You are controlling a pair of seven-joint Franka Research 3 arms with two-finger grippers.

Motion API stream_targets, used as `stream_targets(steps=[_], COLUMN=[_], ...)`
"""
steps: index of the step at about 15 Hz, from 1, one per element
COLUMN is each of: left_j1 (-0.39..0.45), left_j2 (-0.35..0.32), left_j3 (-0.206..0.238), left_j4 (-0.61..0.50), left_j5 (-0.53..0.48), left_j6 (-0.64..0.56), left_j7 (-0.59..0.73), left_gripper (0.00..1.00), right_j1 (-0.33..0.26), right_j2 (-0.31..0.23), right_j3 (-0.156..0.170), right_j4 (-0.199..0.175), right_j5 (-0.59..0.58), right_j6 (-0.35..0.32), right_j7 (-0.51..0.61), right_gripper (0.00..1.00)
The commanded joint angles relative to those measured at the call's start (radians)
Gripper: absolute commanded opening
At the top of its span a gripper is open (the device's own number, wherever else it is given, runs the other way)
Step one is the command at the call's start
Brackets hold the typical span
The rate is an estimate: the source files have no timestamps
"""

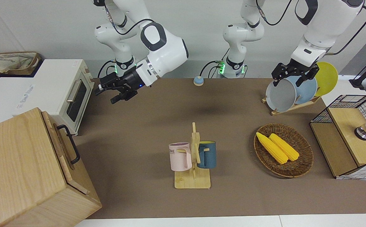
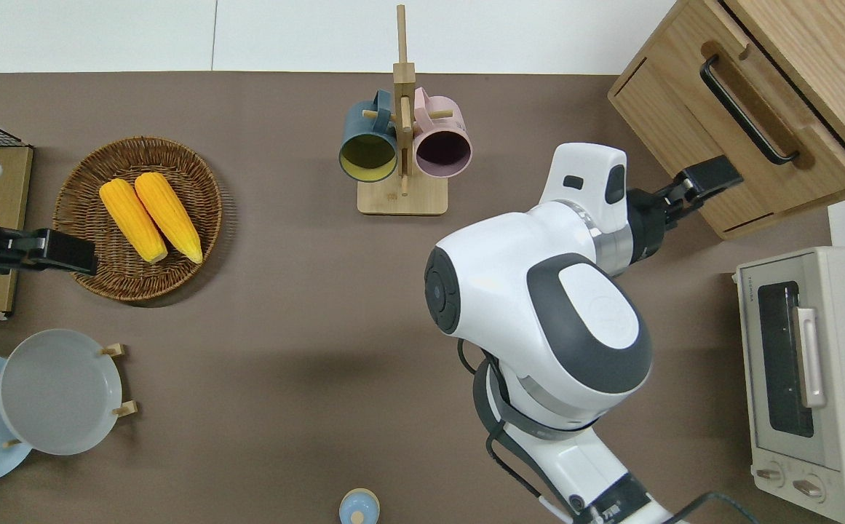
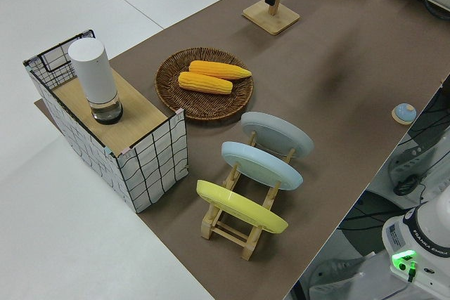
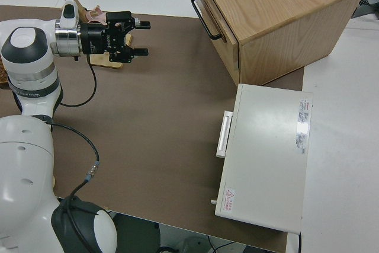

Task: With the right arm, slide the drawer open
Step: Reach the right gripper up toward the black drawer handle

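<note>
The drawer (image 2: pixel 739 120) is pale wood with a black loop handle (image 2: pixel 746 109). It sits shut in the big wooden cabinet (image 1: pixel 19 164) at the right arm's end of the table, and also shows in the front view (image 1: pixel 61 148) and the right side view (image 4: pixel 210 16). My right gripper (image 2: pixel 717 178) is open and empty, turned level with its fingers pointing at the drawer front. It hangs over the table just short of the cabinet, clear of the handle. It also shows in the front view (image 1: pixel 106 94) and the right side view (image 4: pixel 144 38). The left arm is parked.
A white toaster oven (image 2: pixel 808 371) stands beside the cabinet, nearer to the robots. A wooden mug rack (image 2: pixel 402 145) with two mugs stands mid-table. A wicker basket (image 2: pixel 138 280) of corn, a plate rack (image 1: pixel 296 105) and a wire-mesh box (image 1: pixel 346 138) stand toward the left arm's end.
</note>
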State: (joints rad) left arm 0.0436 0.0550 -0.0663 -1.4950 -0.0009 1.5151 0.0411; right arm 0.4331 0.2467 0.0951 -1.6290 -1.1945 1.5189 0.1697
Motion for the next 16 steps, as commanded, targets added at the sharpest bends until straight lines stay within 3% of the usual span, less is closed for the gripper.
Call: stream_targets(steps=[1, 4, 8, 10, 13, 16], left_j1=[-0.007, -0.007, -0.007, -0.007, -0.007, -0.007], left_j2=[-0.004, -0.004, -0.004, -0.004, -0.004, -0.004], left_j3=[0.000, 0.000, 0.000, 0.000, 0.000, 0.000], left_j4=[0.009, 0.010, 0.009, 0.009, 0.009, 0.010], left_j5=[0.018, 0.018, 0.018, 0.018, 0.018, 0.018], left_j6=[-0.018, -0.018, -0.018, -0.018, -0.018, -0.018], left_j7=[-0.010, -0.010, -0.010, -0.010, -0.010, -0.010], left_gripper=[0.99, 0.99, 0.99, 0.99, 0.99, 0.99], right_j1=[-0.011, -0.019, -0.043, -0.048, -0.048, -0.048], right_j2=[0.072, 0.105, 0.125, 0.128, 0.128, 0.129], right_j3=[-0.006, -0.014, -0.052, -0.084, -0.158, -0.205], right_j4=[-0.006, -0.025, -0.046, -0.071, -0.126, -0.147], right_j5=[-0.156, -0.249, -0.333, -0.382, -0.454, -0.500], right_j6=[0.050, 0.087, 0.177, 0.223, 0.305, 0.365], right_j7=[0.045, 0.105, 0.154, 0.189, 0.283, 0.320], right_gripper=[0.990, 0.990, 0.987, 0.987, 0.987, 0.987])
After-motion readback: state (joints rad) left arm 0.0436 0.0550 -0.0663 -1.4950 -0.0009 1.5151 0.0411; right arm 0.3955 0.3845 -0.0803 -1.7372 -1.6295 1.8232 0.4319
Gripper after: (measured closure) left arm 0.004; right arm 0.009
